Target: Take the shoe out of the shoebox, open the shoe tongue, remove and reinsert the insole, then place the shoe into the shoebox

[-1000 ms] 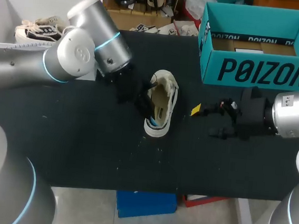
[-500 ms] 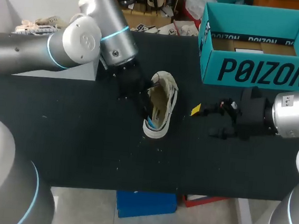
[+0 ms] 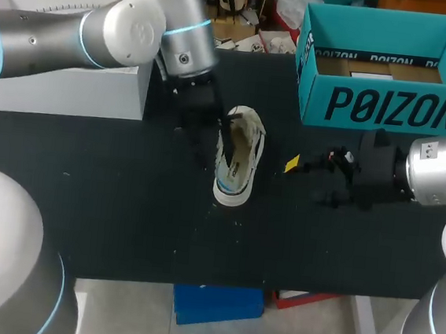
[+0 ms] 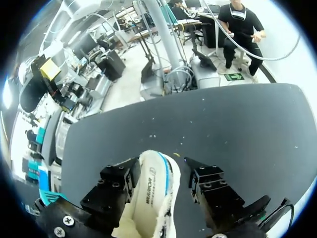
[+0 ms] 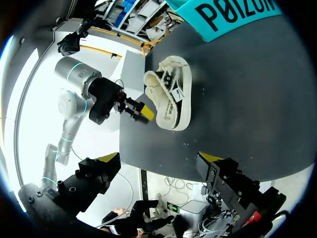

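From above, our left arm has swung toward the far edge. Its gripper (image 3: 214, 144) is at the white canvas shoe (image 3: 238, 159), still upright on the black table (image 3: 124, 205) near the teal cardboard shoebox (image 3: 387, 104). Our right gripper (image 3: 316, 180) has stayed put.

Left wrist: the shoe sits between wide fingers (image 4: 116, 186), one of them clear of it.

Right wrist: fingers (image 5: 220, 171) spread wide on nothing, with the shoe ahead.

Head view is lit evenly from overhead, nothing harsh. The matte black bench (image 3: 124, 205) soaks up most of the light, so shadows barely show on it, and the left arm's dark pincer (image 3: 207, 138) nearly melts into it. Soft highlights sit on the silver shell of the left arm (image 3: 117, 30). The white shoe (image 3: 240, 157) and teal shoebox (image 3: 387, 108) pop bright. In both wrist views the light past the bench's edge blows out to white, while the bench itself reads dim grey.
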`<state>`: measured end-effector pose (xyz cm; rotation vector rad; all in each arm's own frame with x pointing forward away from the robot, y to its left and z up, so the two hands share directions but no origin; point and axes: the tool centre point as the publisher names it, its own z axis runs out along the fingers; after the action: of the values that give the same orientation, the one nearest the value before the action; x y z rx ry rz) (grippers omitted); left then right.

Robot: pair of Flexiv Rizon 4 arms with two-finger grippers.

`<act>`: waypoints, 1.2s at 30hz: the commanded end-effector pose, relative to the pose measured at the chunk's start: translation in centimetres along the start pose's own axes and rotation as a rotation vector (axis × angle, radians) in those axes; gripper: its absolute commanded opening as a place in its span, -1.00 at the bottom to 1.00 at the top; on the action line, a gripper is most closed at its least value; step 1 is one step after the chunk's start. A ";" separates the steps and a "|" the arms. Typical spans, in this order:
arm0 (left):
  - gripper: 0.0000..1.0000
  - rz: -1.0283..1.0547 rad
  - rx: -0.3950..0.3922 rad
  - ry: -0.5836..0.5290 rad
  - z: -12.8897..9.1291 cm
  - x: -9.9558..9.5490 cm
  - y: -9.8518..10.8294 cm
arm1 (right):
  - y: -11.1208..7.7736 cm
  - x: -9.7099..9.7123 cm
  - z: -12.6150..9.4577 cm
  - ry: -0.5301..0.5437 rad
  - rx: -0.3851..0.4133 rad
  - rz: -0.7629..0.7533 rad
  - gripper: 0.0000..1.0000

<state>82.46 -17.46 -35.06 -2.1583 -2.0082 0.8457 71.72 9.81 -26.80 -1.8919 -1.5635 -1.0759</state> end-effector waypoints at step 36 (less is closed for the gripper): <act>-0.95 -0.047 -0.060 0.071 3.8 0.8 1.1 | 0.0 0.0 0.0 -0.002 0.001 0.000 1.00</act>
<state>81.43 -17.44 -38.44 -2.1368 -2.0759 0.7008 71.72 9.81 -26.80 -1.8919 -1.5635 -1.0758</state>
